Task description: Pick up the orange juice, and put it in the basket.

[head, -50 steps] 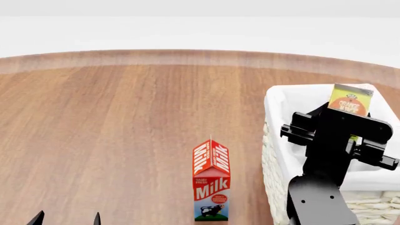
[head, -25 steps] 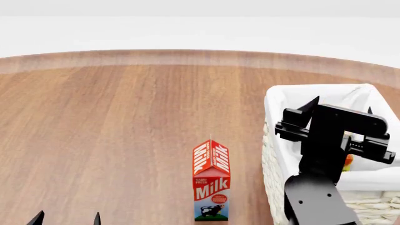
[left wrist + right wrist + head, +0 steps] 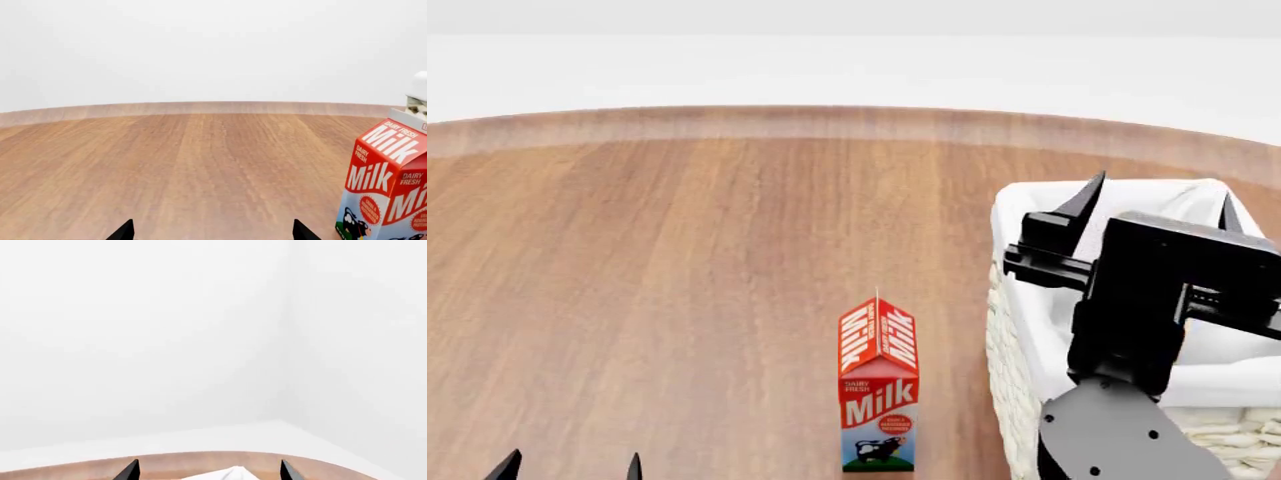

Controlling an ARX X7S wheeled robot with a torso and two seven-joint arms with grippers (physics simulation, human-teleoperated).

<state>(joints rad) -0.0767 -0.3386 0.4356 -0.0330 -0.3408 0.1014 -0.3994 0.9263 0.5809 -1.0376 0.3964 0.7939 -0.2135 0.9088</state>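
Wood tabletop (image 3: 667, 280) filling the scene, milk carton (image 3: 878, 385) standing near centre. R gripper (image 3: 1154, 205) hovering over basket (image 3: 1014, 330) at right, fingers spread, pinching nothing. OJ not showing, prob. lying inside behind arm; L gripper (image 3: 569, 465) idling near-left, tips apart.

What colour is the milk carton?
Red and white with a blue base on the milk carton, clearest in the head view.

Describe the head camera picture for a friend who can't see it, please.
A black right gripper, fingers spread and empty, hangs over a white-lined wicker basket at the right of a round wooden table. A red-and-white Milk carton stands upright near the front, apart from the basket; the left gripper's tips peek in below.
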